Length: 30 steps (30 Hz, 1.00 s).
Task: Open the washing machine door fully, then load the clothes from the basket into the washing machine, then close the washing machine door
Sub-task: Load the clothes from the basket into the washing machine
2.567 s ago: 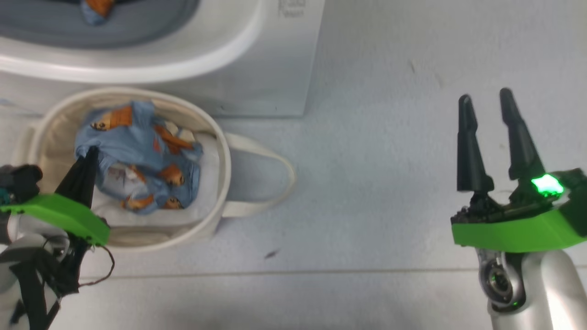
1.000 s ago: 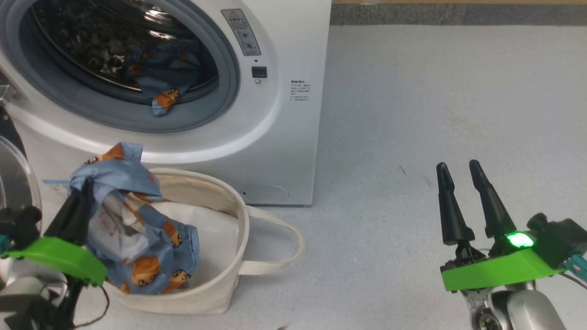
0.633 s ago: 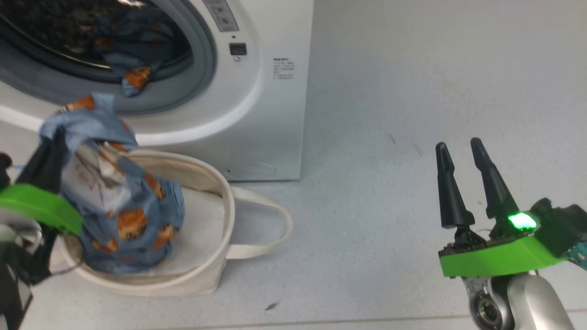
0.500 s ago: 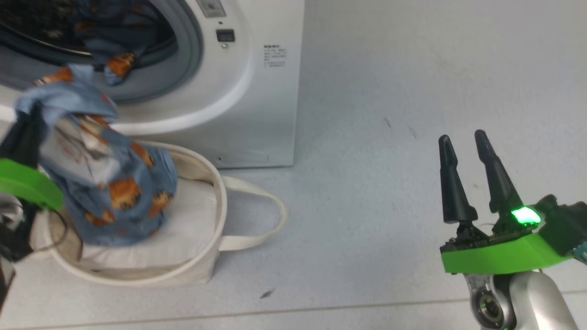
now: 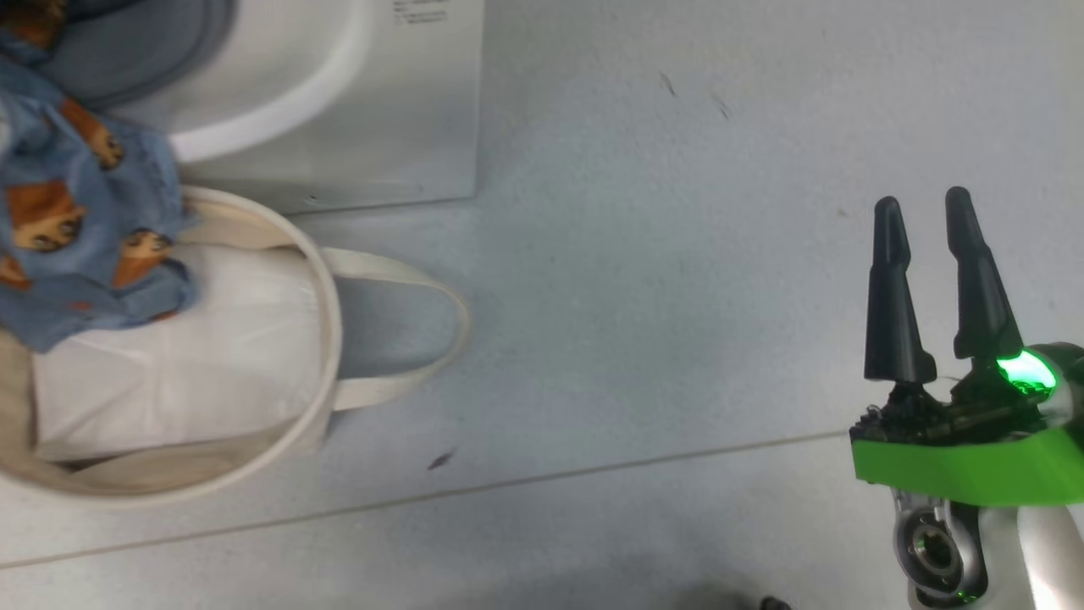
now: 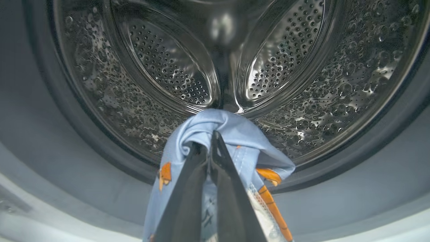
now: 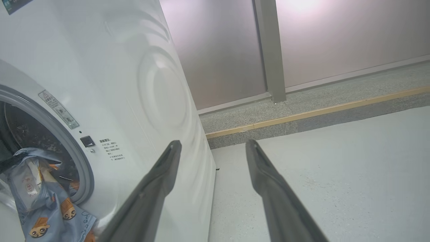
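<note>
My left gripper (image 6: 206, 143) is shut on a light blue garment of the clothes (image 6: 235, 132), held up in front of the washing machine's steel drum (image 6: 302, 84), just outside its grey gasket (image 6: 50, 134). In the head view the same clothes (image 5: 76, 220) hang at the left edge, above the basket (image 5: 326, 339) and before the washing machine (image 5: 406, 102). The right wrist view shows the clothes (image 7: 43, 208) at the drum's mouth. My right gripper (image 5: 922, 200) stands open and empty over the floor at the right. The washing machine door is out of view.
White padding (image 5: 186, 356) lies in the basket, and one strap handle (image 5: 440, 339) rests on the grey floor beside it. Right of the machine the floor runs to a kerb with a yellow strip (image 7: 319, 112) and a wall.
My left gripper has lifted the garment out of the basket up to the drum's mouth. The head camera has tilted down and shifted. The right gripper stays open.
</note>
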Motion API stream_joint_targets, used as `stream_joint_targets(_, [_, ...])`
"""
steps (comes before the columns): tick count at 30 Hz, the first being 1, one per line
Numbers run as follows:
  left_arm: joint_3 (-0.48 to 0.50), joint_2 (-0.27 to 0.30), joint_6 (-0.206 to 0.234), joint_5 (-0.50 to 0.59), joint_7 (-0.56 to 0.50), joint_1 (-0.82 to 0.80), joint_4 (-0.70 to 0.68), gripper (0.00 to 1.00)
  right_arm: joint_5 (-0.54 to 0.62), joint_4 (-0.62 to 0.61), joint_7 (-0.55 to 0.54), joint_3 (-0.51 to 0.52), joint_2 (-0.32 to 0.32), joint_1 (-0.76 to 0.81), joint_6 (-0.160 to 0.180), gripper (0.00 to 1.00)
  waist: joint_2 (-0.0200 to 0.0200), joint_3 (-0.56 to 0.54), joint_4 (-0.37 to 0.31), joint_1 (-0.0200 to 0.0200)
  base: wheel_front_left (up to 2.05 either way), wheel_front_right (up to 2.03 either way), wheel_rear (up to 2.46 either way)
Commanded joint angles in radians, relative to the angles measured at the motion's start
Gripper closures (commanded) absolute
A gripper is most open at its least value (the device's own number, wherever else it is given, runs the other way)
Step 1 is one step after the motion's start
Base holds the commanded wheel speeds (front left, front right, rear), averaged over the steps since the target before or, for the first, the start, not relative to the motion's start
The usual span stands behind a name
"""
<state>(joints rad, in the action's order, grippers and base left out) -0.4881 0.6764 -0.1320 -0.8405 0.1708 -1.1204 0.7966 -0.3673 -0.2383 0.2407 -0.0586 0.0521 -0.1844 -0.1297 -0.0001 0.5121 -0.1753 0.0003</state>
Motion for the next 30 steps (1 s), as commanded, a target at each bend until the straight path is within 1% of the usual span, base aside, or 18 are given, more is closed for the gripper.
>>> stream_joint_targets(1, [0.025,0.075,0.002,-0.021,-0.013,-0.054,-0.012,1.00,-0.010,-0.042,0.011,-0.020,-0.002,-0.004,-0.001,0.00,0.0001,0.053,-0.041,-0.0003,0.00,0.00,0.00])
stream_joint_targets(8, [-0.042,0.118,0.002,-0.119,-0.126,-0.214,0.021,1.00,-0.019,-0.079,0.020,-0.018,-0.002,0.003,-0.001,0.00,0.0001,0.154,-0.067,-0.0003,0.00,0.00,0.00])
stream_joint_targets(12, [-0.097,0.145,0.002,-0.135,-0.170,-0.316,0.043,1.00,-0.029,-0.107,0.021,-0.016,-0.002,-0.003,-0.001,0.00,0.0001,0.209,-0.077,-0.0003,0.00,0.00,0.00])
stream_joint_targets(16, [-0.131,0.152,0.001,-0.163,-0.193,-0.419,0.077,1.00,-0.042,-0.125,0.021,-0.010,-0.002,-0.002,-0.001,0.00,0.0001,0.254,-0.083,-0.0003,0.00,0.00,0.00])
stream_joint_targets(19, [-0.163,0.155,0.001,-0.167,-0.182,-0.485,0.098,1.00,-0.047,-0.134,0.021,-0.010,-0.002,-0.004,-0.001,0.00,0.0001,0.279,-0.089,-0.0003,0.00,0.00,0.00])
stream_joint_targets(22, [-0.181,0.158,0.001,-0.174,-0.132,-0.553,0.112,1.00,-0.048,-0.142,0.021,-0.011,-0.002,-0.007,-0.001,0.00,0.0001,0.296,-0.094,-0.0003,0.00,0.00,0.00])
stream_joint_targets(23, [-0.181,0.158,0.001,-0.174,-0.132,-0.553,0.112,1.00,-0.048,-0.142,0.021,-0.011,-0.002,-0.007,-0.001,0.00,0.0001,0.296,-0.094,-0.0003,0.00,0.00,0.00])
stream_joint_targets(25, [-0.207,0.163,0.001,-0.176,-0.074,-0.613,0.109,1.00,-0.042,-0.141,0.021,-0.012,-0.002,-0.007,-0.001,0.00,0.0001,0.305,-0.094,-0.0003,0.00,0.00,0.00])
stream_joint_targets(30, [-0.253,0.167,0.001,-0.196,0.015,-0.696,0.097,1.00,-0.036,-0.137,0.021,-0.016,-0.002,-0.010,-0.001,0.00,0.0001,0.315,-0.089,-0.0003,0.00,0.00,0.00])
